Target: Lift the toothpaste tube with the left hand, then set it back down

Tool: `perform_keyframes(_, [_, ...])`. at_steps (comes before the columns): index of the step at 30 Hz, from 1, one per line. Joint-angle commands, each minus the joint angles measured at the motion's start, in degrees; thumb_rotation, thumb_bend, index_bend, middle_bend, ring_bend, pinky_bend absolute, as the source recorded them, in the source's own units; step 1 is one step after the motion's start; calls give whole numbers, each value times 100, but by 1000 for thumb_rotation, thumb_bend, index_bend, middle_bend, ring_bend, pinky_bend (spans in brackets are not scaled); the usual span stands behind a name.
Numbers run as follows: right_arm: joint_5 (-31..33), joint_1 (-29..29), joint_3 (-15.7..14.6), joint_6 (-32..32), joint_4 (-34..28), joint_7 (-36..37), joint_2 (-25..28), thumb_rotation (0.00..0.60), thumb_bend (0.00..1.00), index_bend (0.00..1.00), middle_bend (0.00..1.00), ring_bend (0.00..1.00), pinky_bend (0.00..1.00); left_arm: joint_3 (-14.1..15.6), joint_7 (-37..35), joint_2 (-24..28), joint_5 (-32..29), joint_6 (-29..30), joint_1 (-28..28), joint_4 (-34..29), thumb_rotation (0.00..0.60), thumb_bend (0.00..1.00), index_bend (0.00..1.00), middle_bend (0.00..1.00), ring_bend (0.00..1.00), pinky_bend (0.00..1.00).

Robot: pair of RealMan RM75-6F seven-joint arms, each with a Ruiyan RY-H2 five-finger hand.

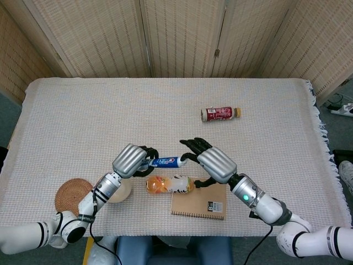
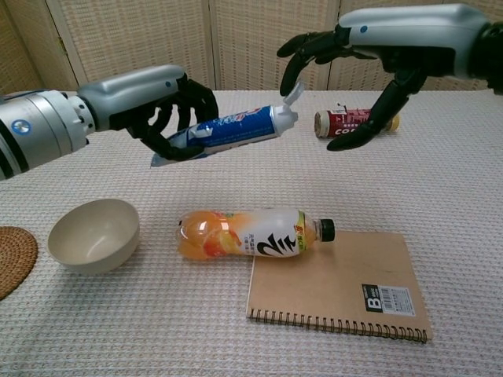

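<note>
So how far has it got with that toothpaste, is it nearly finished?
About halfway. The lift looks done: the left hand grips the toothpaste tube by its flat end, in the air above the tablecloth and the orange drink bottle. The right hand hangs open by the tube's cap, holding nothing. Left to do: lower the tube to the table and let go.

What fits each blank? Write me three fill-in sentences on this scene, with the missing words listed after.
1. The left hand holds the toothpaste tube ____ the table, not resting on it.
2. The orange drink bottle lies on its side between the notebook and the ____.
3. The right hand hovers by the tube's open ____ with its fingers spread.

Missing words: above; bowl; cap
</note>
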Motion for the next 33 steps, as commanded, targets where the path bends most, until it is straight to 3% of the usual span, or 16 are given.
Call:
perform_keyframes(1, [20,-2,-30,12,-4,-14,26,600,248,317,59,0,0,13,-39,6,27,16,16,27,600,802,746,746,674,734])
perform_keyframes(18, [-23,-30,-171,120,144,204,-41,600,247,320,61,0,0,15,-287,25,122,113,93,14,600,807,747,746,674,735])
perform_keyframes(23, [-371,-249,-158,558,85,660,17,600,248,315,61,0,0,23,-563,-7,133,190,174,62,600,825,747,747,676,735])
perform_keyframes(25, [-533,-335,-150,744,104,947,-5,600,247,259,60,3,0,17,-705,-26,142,221,201,91,600,833,747,747,676,735])
perform_keyframes(28, [-729,-376,-149,891,216,1364,-128,594,247,85,32,2,0,4,-856,-51,150,239,221,115,600,840,747,747,676,735])
perform_keyframes(30, [-807,-362,-138,921,286,1609,-213,532,246,13,6,1,0,0,-902,-54,164,249,228,110,600,841,747,747,676,735])
perform_keyframes(33, [-868,-319,-88,962,388,2021,-378,383,203,0,0,0,0,-13,-969,-62,185,288,246,70,600,842,747,747,676,735])
